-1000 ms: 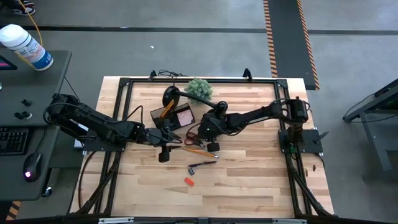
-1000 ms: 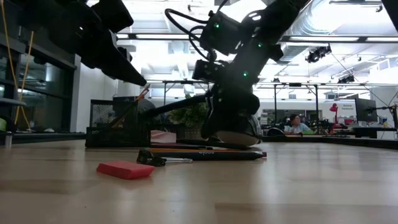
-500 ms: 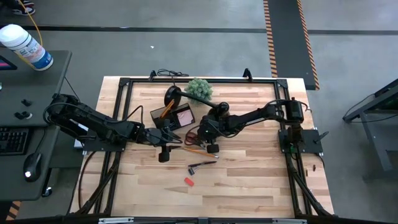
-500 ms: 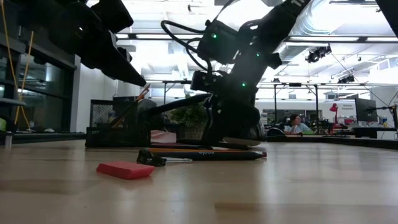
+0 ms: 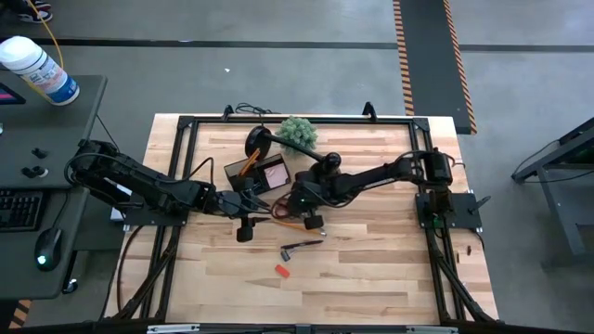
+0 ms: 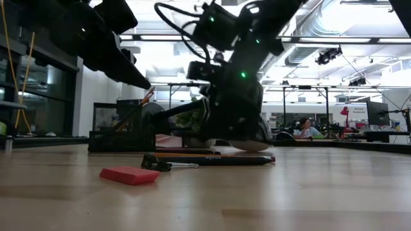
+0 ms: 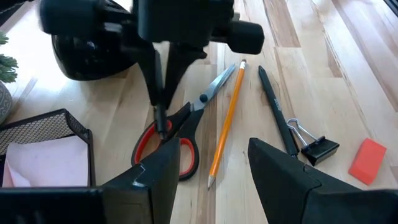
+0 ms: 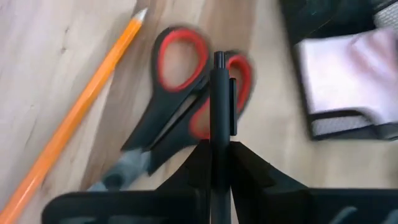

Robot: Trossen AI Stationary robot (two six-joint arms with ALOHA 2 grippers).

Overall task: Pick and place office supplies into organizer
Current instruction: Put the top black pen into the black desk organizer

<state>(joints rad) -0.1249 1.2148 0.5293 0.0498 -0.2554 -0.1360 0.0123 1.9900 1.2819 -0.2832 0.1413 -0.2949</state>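
Pale wood planks made up the worktop [image 5: 371, 278], and both dark arms reached in over its middle. The left hand [image 7: 214, 152] hung well above the wood beside the organizer, its fingers spread and empty. We judged that it was waiting within reach without crowding the other arm. The right hand [image 8: 214, 149] was low over the scissors, its fingers pressed together on a thin black pen [image 8: 219, 93] that stood upright with its tip nearly at the red handle loops. We judged that the pen was kept vertical so that it could be dropped end-first into a compartment. The organizer [image 7: 56, 121], which looked to us like a black mesh box, sat toward the far side of the worktop, near both hands. It already held a pink sticky-note pad [image 7: 43, 162] lying flat in one compartment. The scissors [image 7: 180, 134] lay closed on the wood just beside the organizer, handles toward the left hand. An orange pencil [image 7: 227, 115] lay alongside them, close but apart. A second black pen [image 7: 273, 102] lay next to the pencil, its end close to a small black binder clip [image 7: 317, 148]. Smallest was a red eraser [image 7: 368, 158], a little farther out. We judged that most of the supplies remained to be put away.
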